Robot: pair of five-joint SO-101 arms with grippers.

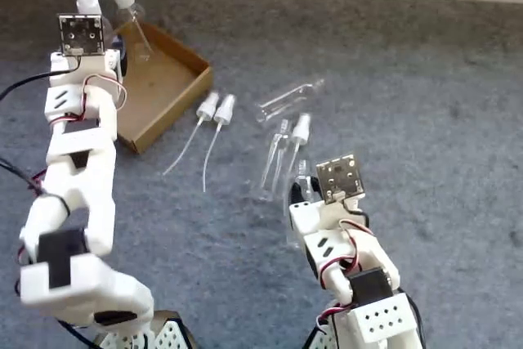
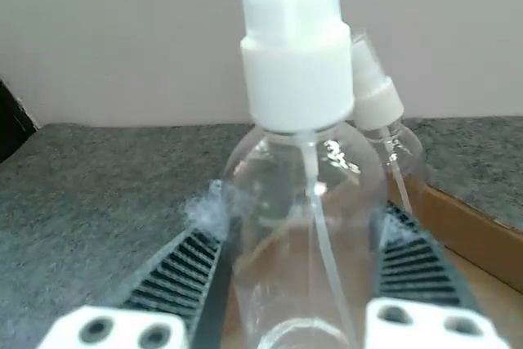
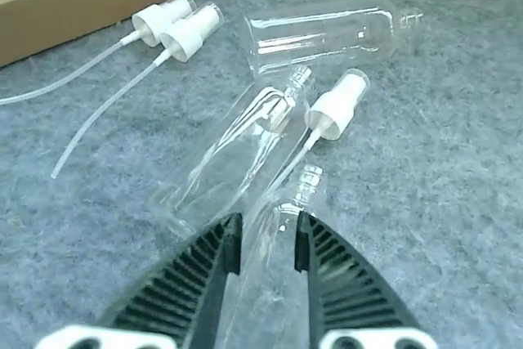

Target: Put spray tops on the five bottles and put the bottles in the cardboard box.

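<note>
Two robot arms at work on spray bottles over a grey carpeted table [image 1: 425,71].

At far left my left gripper [image 2: 302,230] is pinched on a clear plastic bottle with a white spray top [image 2: 302,177], holding it upright over the far corner of the shallow brown cardboard box [image 1: 167,91], I judge for setting down beside a second capped bottle [image 2: 394,132] standing there. Right of the box, two loose white spray tops [image 1: 216,109] lie side by side, dip tubes trailing. Further right lie two uncapped clear bottles [image 1: 288,98] and a third spray top [image 1: 301,127]. My right gripper [image 3: 268,239] is part open over a third uncapped bottle [image 3: 288,202], probably to steady it for capping.
</note>
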